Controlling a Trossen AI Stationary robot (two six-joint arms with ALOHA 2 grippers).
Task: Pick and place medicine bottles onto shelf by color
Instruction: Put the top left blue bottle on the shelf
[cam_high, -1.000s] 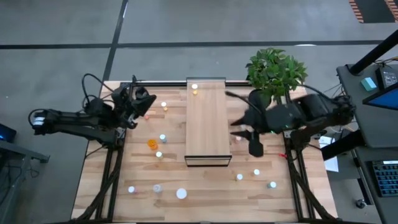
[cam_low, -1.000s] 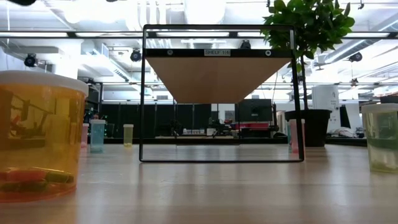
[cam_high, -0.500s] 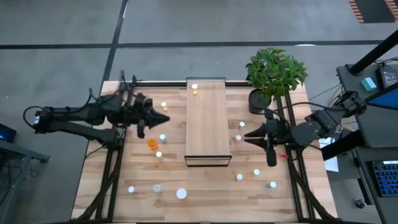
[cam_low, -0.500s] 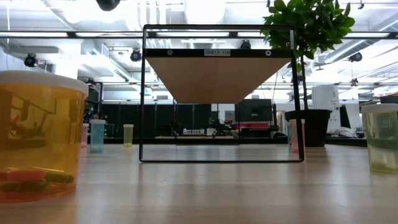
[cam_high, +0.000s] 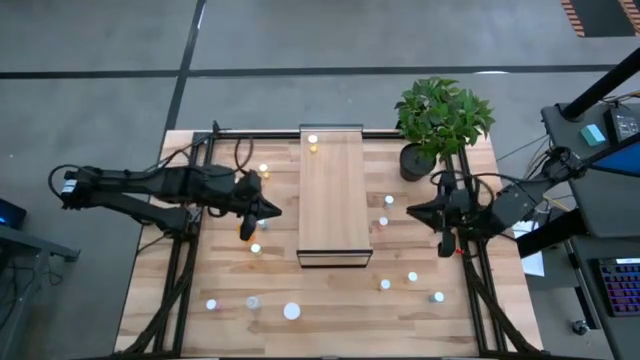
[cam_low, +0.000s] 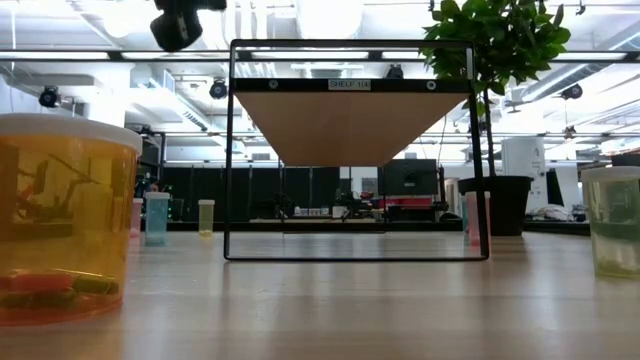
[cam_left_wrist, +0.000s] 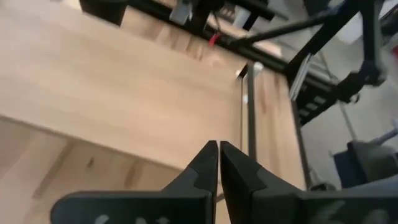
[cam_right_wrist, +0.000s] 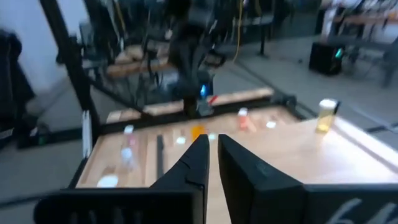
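The shelf (cam_high: 335, 195), a long light-wood board in a dark frame, stands in the middle of the table, with a yellow bottle (cam_high: 313, 143) at its far end. Small white-capped bottles stand scattered on the tabletop, among them an orange one (cam_high: 245, 232) and a larger white-capped one (cam_high: 291, 311). My left gripper (cam_high: 276, 210) is shut and empty, above the table just left of the shelf; its closed fingers show in the left wrist view (cam_left_wrist: 219, 148). My right gripper (cam_high: 410, 212) is shut and empty, right of the shelf, near two bottles (cam_high: 386, 210).
A potted green plant (cam_high: 440, 120) stands at the far right corner. More bottles stand near the front edge (cam_high: 412, 278) and front left (cam_high: 211, 304). In the low view a big orange bottle (cam_low: 60, 220) stands close at the left and the shelf frame (cam_low: 350, 150) fills the middle.
My left gripper has moved toward the table's right and near edges, up to the shelf's left side. My right gripper has drawn back from the shelf toward the table's right edge. No bottle has moved.
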